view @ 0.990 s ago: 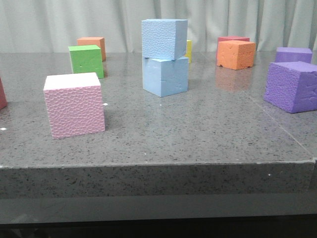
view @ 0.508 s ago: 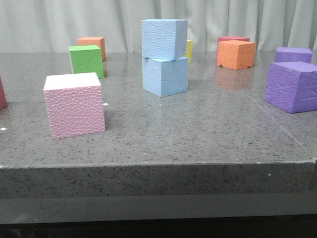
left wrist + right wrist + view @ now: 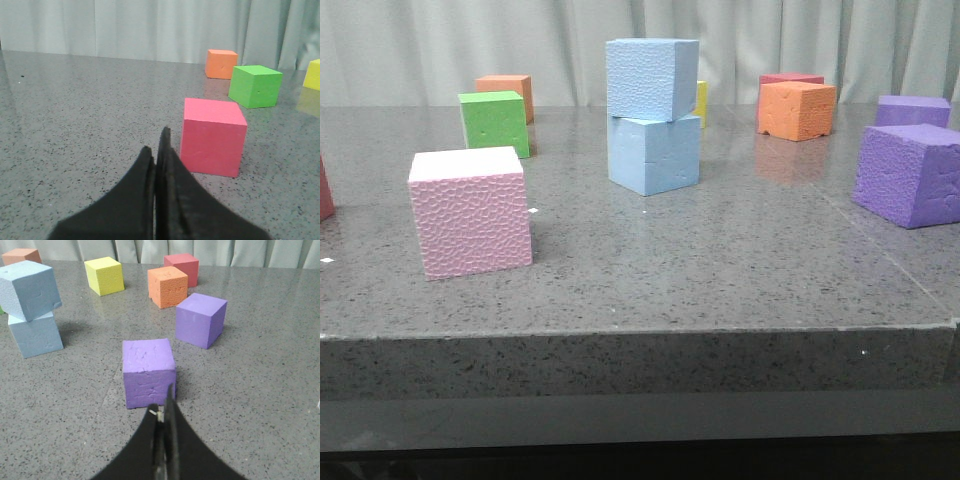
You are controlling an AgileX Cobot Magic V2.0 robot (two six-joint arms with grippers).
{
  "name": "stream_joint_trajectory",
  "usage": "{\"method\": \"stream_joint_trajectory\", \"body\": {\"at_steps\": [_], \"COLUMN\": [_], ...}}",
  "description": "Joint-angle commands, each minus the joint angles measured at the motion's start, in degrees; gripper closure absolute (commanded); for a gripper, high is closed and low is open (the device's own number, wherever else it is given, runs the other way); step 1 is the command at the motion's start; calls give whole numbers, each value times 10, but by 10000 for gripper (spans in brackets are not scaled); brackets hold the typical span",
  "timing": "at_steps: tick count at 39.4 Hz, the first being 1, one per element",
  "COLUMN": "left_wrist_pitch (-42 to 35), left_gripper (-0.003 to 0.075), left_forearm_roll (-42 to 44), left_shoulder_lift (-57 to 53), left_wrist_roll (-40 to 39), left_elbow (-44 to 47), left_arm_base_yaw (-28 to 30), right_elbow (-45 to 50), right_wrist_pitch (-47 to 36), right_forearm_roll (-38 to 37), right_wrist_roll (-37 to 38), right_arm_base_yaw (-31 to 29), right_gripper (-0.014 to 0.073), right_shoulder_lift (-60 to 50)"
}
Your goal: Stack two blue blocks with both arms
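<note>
1. A grey speckled stone table was seen filling the front view, with a pale pleated curtain hung behind it.
2. The two blue blocks were found stacked near the table's middle, toward 12 o'clock from the front edge: the pebbly blue block was set on top of the smoother blue block, twisted slightly and overhanging a little on one side. The stack was touched by neither arm.
3. A pebbly purple cube was placed at about 3 o'clock from the stack, at the right edge of the front view, with a second purple cube just behind it.
4. A pink pebbly cube was set at about 8 o'clock from the stack, nearer the front edge.
5. A green cube was seen at roughly 10 o'clock from the stack, and an orange cube just beyond it.
6. A second, pitted orange cube was placed at about 2 o'clock from the stack, with a red cube partly hidden behind it.
7. Only a sliver of a yellow cube was shown behind the stack.
8. The left gripper was seen in its wrist view with jaws pressed together on nothing, a red-pink cube lying just beside the tips.
9. The right gripper was likewise seen with jaws pressed together, empty, close to a creased purple cube.
</note>
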Motion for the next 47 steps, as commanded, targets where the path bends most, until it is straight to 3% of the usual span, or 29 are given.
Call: {"method": "stream_joint_trajectory", "body": {"at_steps": [1,7,17,25,47], "left_wrist_pitch": [-50,-50,-50,-50,-50], "left_gripper": [741,741,741,741,741], "left_forearm_roll": [-5,-5,-5,-5,-5], "left_shoulder_lift": [-10,-10,-10,-10,-10], "left_wrist_roll": [-7,-7,-7,-7,-7], "left_elbow": [0,0,0,0,0], "left_arm_base_yaw": [0,0,0,0,0], "right_elbow": [14,98,207,209,209], "right_wrist_pitch": [-84,-137,-124,-71,-71], "right_forearm_roll": [0,0,0,0,0], "right_wrist_roll": [-5,-5,-5,-5,-5], "right_arm_base_yaw": [-4,-4,-4,-7,-8], "right_gripper": [660,660,660,660,660], "right_shoulder_lift": [-12,-78,-184,-220,-221]}}
